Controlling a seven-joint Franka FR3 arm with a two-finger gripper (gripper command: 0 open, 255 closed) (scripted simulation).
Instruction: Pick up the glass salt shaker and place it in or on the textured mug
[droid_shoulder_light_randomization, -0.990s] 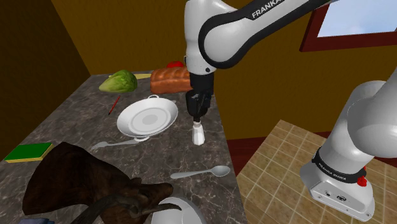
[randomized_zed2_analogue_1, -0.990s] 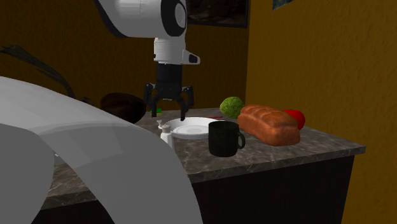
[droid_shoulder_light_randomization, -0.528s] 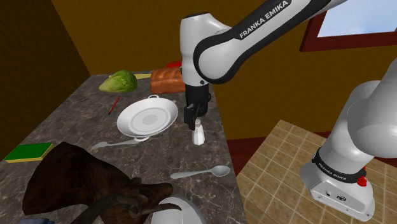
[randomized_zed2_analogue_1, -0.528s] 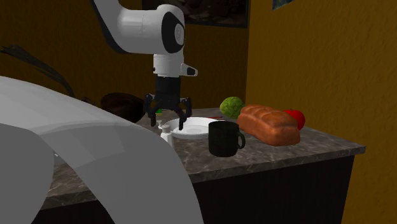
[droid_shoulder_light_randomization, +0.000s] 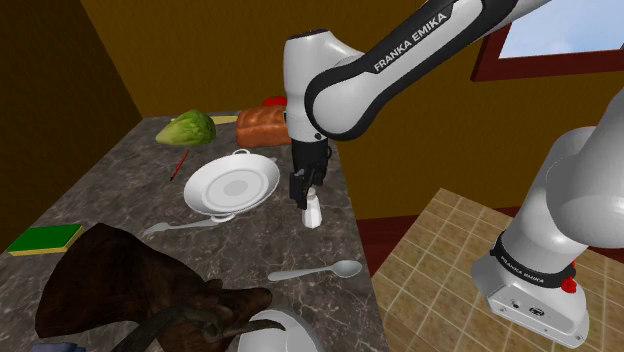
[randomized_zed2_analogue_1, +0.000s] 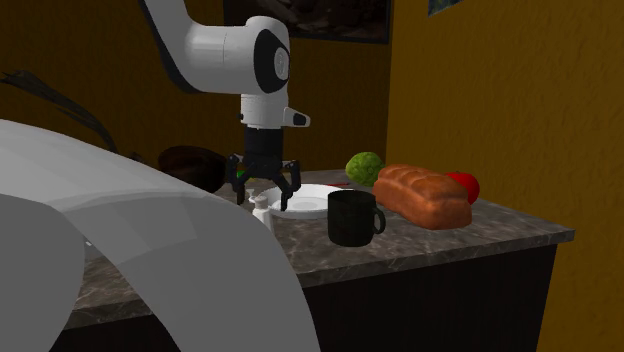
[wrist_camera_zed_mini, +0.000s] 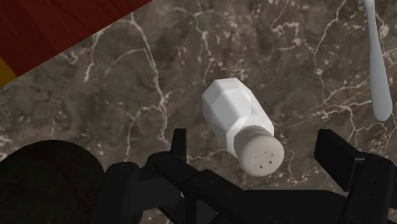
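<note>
The white faceted salt shaker (droid_shoulder_light_randomization: 314, 211) stands upright on the dark marble counter (droid_shoulder_light_randomization: 110, 190), close to its edge and beside the white dish. My black gripper (droid_shoulder_light_randomization: 309, 198) hangs straight down over it, open, with a finger on either side of the cap and neither touching. From the hand, the shaker (wrist_camera_zed_mini: 238, 118) shows between the spread fingers of the gripper (wrist_camera_zed_mini: 256, 151). The mug (randomized_zed2_analogue_1: 352, 218) is dark and mottled, with a handle. In the second exterior view it stands to the right of the shaker (randomized_zed2_analogue_1: 262, 211) and the gripper (randomized_zed2_analogue_1: 264, 198), near the counter's front edge.
A white handled dish (droid_shoulder_light_randomization: 232, 185) lies next to the shaker. A bread loaf (droid_shoulder_light_randomization: 265, 125), a lettuce (droid_shoulder_light_randomization: 187, 128) and something red (droid_shoulder_light_randomization: 272, 101) sit at the far end. A spoon (droid_shoulder_light_randomization: 318, 271), a fork (droid_shoulder_light_randomization: 175, 228) and a brown heap (droid_shoulder_light_randomization: 130, 290) lie nearer. Past the counter's edge is tiled floor (droid_shoulder_light_randomization: 450, 270).
The arm has come down: the gripper dropped from above the shaker to straddle its top. The fingers stayed open and the shaker has not moved.
</note>
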